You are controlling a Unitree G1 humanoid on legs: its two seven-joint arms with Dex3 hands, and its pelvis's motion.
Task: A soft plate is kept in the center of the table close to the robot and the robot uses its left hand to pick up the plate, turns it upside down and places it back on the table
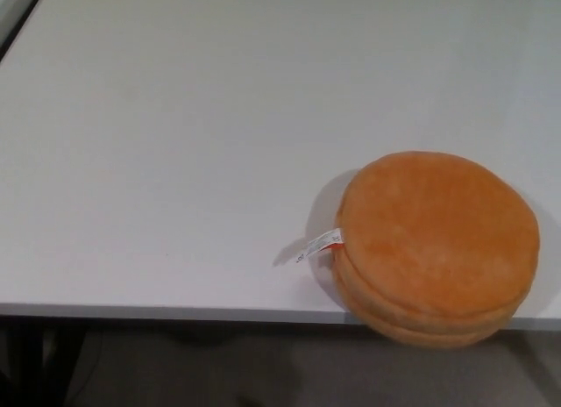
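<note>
A round orange plush plate (436,246) lies on the white table (175,161) at the near right, its smooth domed side facing up. Its near rim sticks out a little past the table's front edge. A small white tag (320,244) pokes out from its left side. Neither of my hands shows in the head view.
The table's front edge (175,311) runs across the bottom of the picture, with grey floor (263,372) below it. A dark strip at the far left corner (17,12) marks the table's left side.
</note>
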